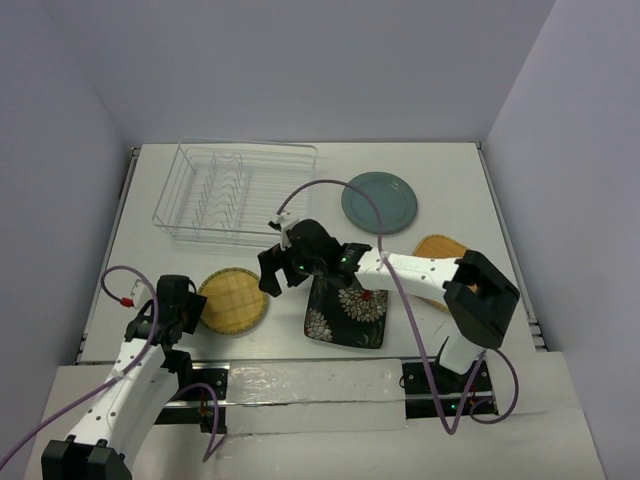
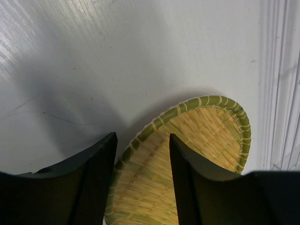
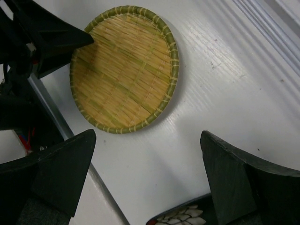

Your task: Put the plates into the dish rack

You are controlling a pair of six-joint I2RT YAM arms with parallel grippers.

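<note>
The round yellow woven plate (image 1: 234, 300) lies flat near the table's front left. My left gripper (image 1: 188, 312) is at its left edge. In the left wrist view the jaws (image 2: 142, 136) straddle the plate's green rim (image 2: 197, 140), one finger outside and one over the weave, with gaps on both sides. My right gripper (image 1: 272, 272) hovers open over bare table (image 3: 147, 136) between the yellow plate (image 3: 124, 65) and the black flowered plate (image 1: 348, 310), whose corner shows by its right finger (image 3: 187, 216). The teal-grey plate (image 1: 379, 202) lies at the back right. The orange plate (image 1: 437, 250) is partly hidden behind the right arm. The clear dish rack (image 1: 235, 190) holds no plates.
The table's front edge and a metal rail (image 3: 61, 122) run just in front of the yellow plate. Purple cables (image 1: 330, 185) (image 1: 115, 275) loop over the right arm and beside the left arm. Grey walls close in the table on three sides.
</note>
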